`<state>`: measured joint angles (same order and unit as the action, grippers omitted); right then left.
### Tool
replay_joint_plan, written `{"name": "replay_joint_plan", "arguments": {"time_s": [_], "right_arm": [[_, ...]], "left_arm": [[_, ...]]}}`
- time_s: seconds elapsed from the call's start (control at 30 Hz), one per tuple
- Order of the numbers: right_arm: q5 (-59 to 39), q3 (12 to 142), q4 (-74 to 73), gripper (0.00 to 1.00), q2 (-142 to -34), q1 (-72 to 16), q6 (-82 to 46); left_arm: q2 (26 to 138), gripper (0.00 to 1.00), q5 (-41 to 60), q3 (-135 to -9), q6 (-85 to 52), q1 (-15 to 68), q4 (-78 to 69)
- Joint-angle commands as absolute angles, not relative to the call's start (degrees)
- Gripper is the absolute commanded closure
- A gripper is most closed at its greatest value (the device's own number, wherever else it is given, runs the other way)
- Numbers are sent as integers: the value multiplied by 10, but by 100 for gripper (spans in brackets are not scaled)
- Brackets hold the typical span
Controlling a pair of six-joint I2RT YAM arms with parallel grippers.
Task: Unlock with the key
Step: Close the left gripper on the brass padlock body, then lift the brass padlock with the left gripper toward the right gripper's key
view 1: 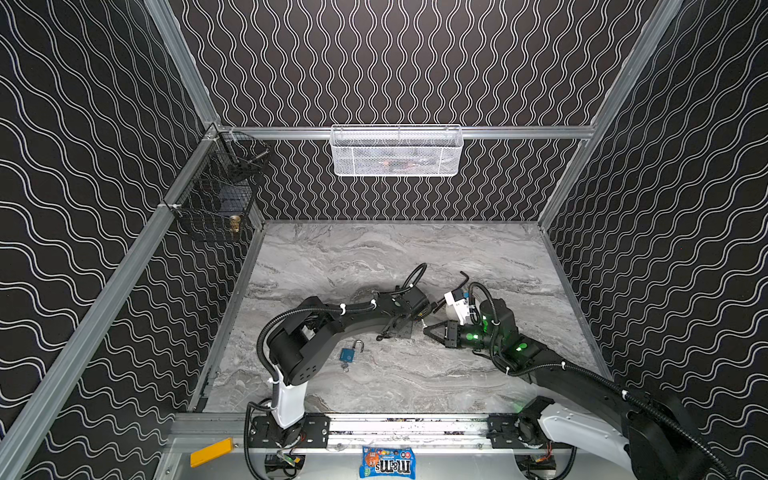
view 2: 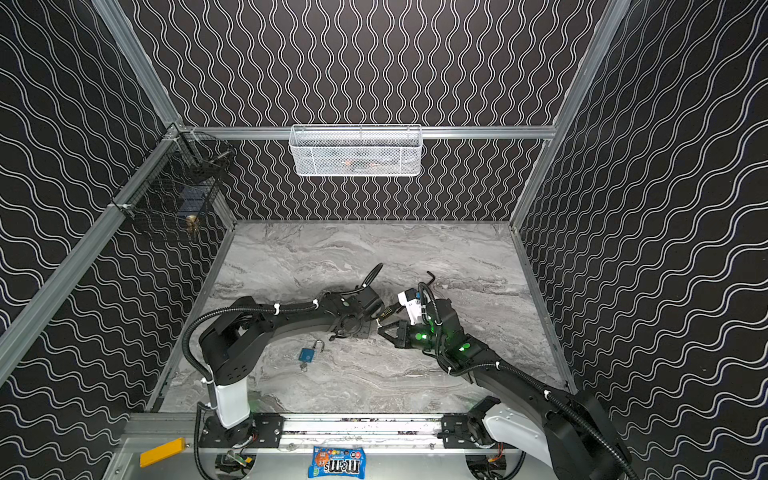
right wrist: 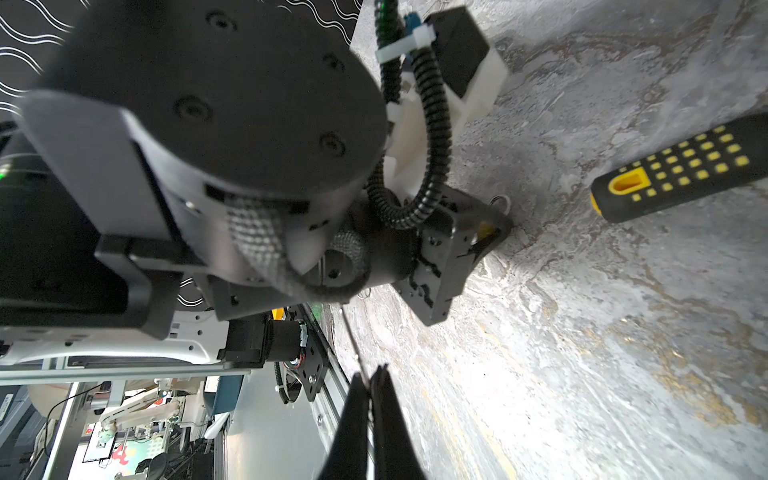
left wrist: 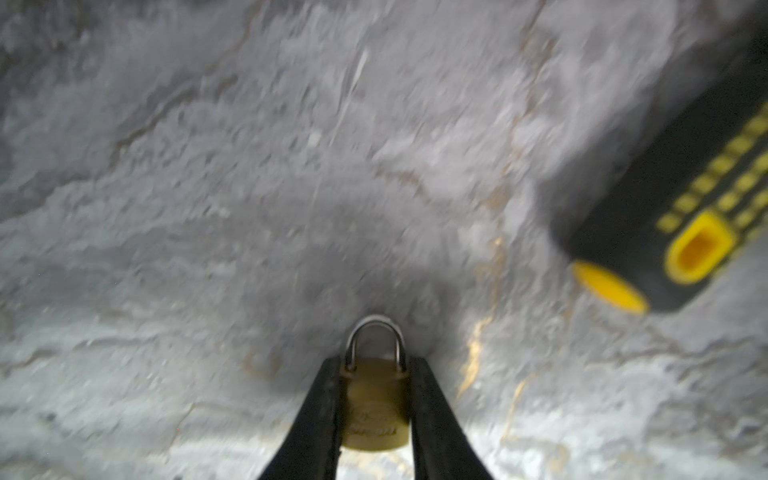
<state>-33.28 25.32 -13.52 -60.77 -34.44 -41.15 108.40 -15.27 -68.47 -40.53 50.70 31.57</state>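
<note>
Smooth brass padlock (left wrist: 376,409) pinched between black left fingers (left wrist: 316,415); tapered right fingers (right wrist: 390,424) pressed together.

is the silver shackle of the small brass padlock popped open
No, in the left wrist view both legs of the silver shackle sit inside the body of the small brass padlock.

Left gripper (left wrist: 374,365), held low, pinches a padlock (left wrist: 374,409); right gripper (right wrist: 370,376) faces it close by, jaws pressed together.
</note>
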Motion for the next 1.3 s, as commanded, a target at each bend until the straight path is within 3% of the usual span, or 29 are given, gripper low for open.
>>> {"name": "replay_joint_plan", "arguments": {"time_s": [0.0,0.33,0.57,0.9,1.27], "right_arm": [[-330,264,-123,100,-600,-344,-411],[-311,269,-78,100,-575,-350,-450],[-258,257,-92,100,-552,-408,-499],[-145,241,-203,100,-582,-528,-607],[-91,277,-290,100,-661,-576,-655]], "left_arm": [[1065,78,-152,-679,-422,507,344],[940,90,-153,-625,-493,508,307],[821,100,-187,-592,-548,507,288],[714,100,-234,-575,-611,510,288],[712,100,-322,-619,-652,589,350]]}}
